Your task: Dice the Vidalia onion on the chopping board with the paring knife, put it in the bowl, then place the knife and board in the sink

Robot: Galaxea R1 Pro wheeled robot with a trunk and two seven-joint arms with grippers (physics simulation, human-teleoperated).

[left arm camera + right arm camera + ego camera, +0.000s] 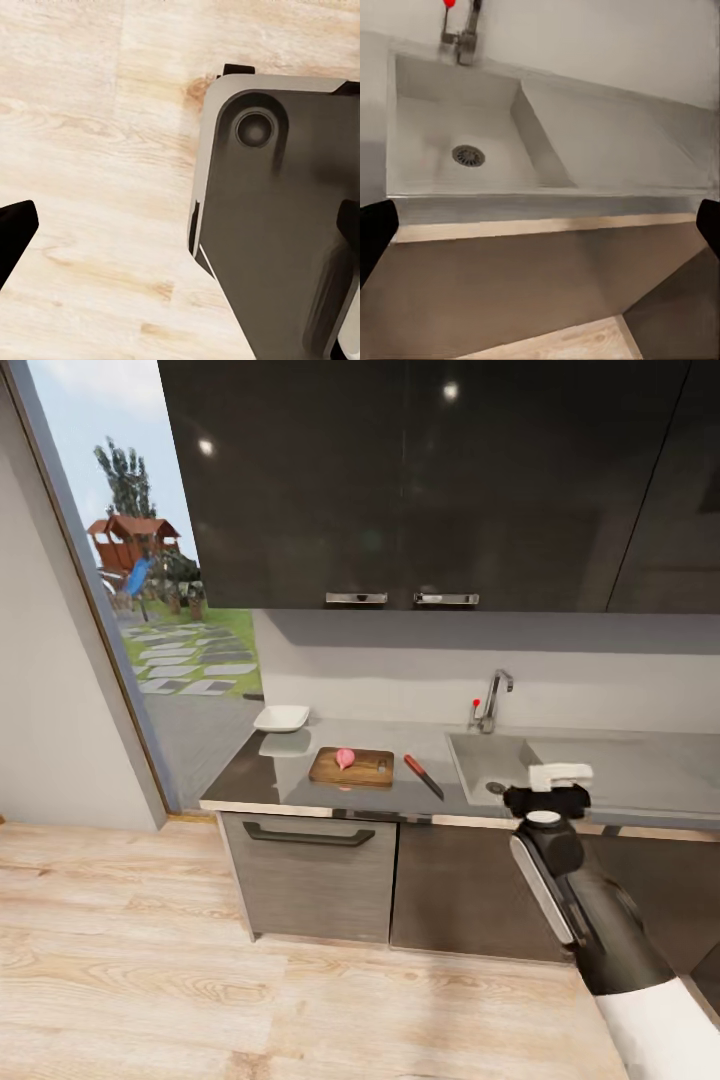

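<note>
Right now my right arm sits nearest to me, rising at the lower right of the head view, and its right gripper (560,780) hangs at the front edge of the countertop (460,800), in front of the sink (480,760). In the right wrist view the two dark fingertips (375,240) sit at opposite edges of the picture, so the fingers are wide apart with nothing between them. The left gripper (180,240) I see through its own wrist camera, pointing down at the pale wood floor (97,150) beside the robot's dark grey base (277,225); its fingertips are likewise spread to the frame edges and hold nothing.

Past the right gripper, the sink basin shows its round drain hole (469,156) with nothing lying in it, and the flat drainboard (615,142) is to its right. Left of the sink, the paring knife (423,776) lies on the countertop, red handle at the far end, blade pointing toward me. Just left of it lies the chopping board (352,767), and the Vidalia onion (345,758) rests whole on the board's middle. Farther back and left, the white bowl (281,718) stands near the countertop's far left corner. At the back, the chrome tap (493,700) with its red knob rises behind the sink against the wall.
</note>
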